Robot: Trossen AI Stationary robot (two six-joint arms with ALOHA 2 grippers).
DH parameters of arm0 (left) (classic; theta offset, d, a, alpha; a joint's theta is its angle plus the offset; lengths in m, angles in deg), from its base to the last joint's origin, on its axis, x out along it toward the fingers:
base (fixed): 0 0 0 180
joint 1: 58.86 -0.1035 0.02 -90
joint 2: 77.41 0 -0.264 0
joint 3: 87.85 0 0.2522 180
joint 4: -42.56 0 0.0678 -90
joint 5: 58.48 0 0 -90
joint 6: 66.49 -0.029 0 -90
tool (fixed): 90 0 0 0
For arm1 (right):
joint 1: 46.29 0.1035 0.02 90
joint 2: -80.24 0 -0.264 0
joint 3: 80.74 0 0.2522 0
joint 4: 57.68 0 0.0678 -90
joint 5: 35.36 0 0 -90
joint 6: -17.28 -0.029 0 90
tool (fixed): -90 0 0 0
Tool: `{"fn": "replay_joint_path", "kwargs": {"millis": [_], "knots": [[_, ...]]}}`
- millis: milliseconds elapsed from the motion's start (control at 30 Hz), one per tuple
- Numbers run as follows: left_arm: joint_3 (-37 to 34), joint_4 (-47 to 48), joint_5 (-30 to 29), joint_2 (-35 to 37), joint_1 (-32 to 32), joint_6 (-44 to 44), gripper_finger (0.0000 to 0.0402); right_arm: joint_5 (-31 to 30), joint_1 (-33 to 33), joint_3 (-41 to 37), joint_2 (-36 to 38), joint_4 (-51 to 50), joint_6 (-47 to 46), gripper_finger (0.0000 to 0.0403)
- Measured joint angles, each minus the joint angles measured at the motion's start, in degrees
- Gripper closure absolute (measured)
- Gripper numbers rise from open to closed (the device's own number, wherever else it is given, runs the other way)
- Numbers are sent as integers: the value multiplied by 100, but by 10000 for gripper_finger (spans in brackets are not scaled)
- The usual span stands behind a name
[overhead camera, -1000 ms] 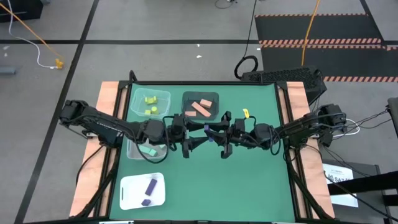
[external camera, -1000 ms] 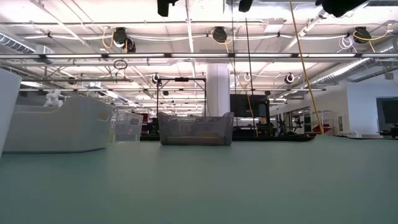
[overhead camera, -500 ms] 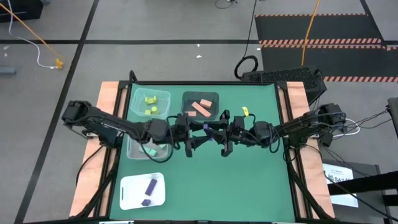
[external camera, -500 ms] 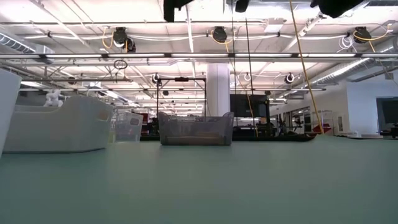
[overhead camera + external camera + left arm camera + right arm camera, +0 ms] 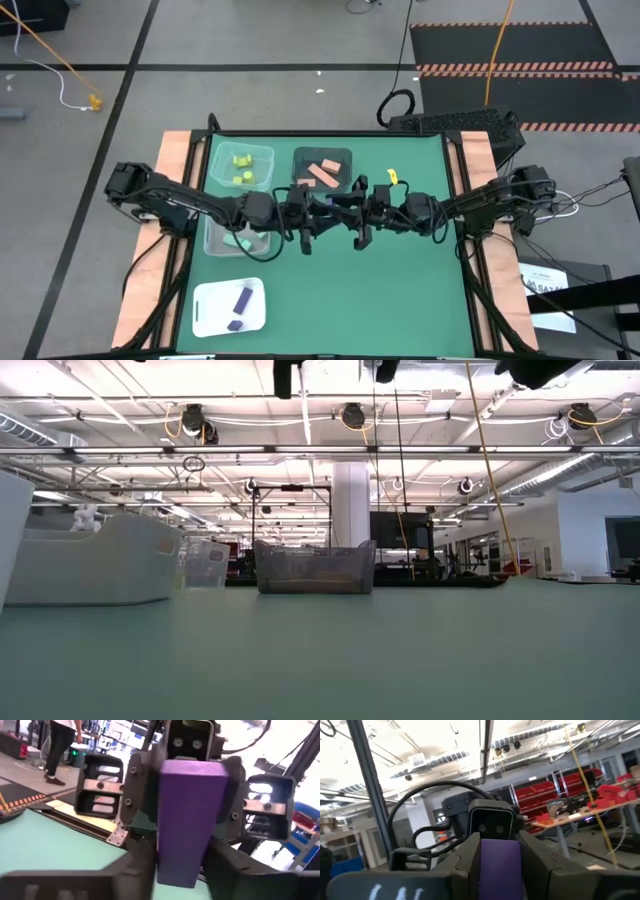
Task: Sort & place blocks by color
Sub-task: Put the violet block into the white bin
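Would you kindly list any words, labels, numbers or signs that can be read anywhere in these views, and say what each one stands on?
No text can be read in any view.
White sheet on the floor right of the table: dark print, too small to read.
Purple block held between the two tools: plain faces, no marking.
Dark bin, clear bins and white tray: no labels show.

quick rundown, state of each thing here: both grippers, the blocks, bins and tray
purple block: held in the air between both grippers
left gripper: closing on purple block
right gripper: shut on purple block
clear bin: holds yellow-green blocks
dark bin: holds salmon blocks
white tray: holds purple blocks
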Motion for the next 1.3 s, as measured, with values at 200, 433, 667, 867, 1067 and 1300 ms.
{"fn": "replay_joint_path", "kwargs": {"millis": [200, 433, 667, 867, 1067, 1300], "knots": [[0, 13, -12, 0, -19, 41, 292, 13, 0, 0, 2, -28, -260, 283], [-4, 87, -33, -4, 84, 93, 292, 33, -82, 4, 142, -858, -838, 195], [-4, 436, -93, -4, 163, 591, 292, 88, -191, 8, 1215, -3256, -908, 140], [-2, 1157, -57, 26, 177, 1212, 292, 28, -195, 2, 2382, -5256, -1154, 134], [1, 3032, -28, 616, 302, 2083, 292, 24, -146, 2, 3349, -7059, -1524, 143], [4, 5163, 340, 1430, 1515, 4127, 292, 22, -146, -2, 4053, -8506, -1999, 144]]}}
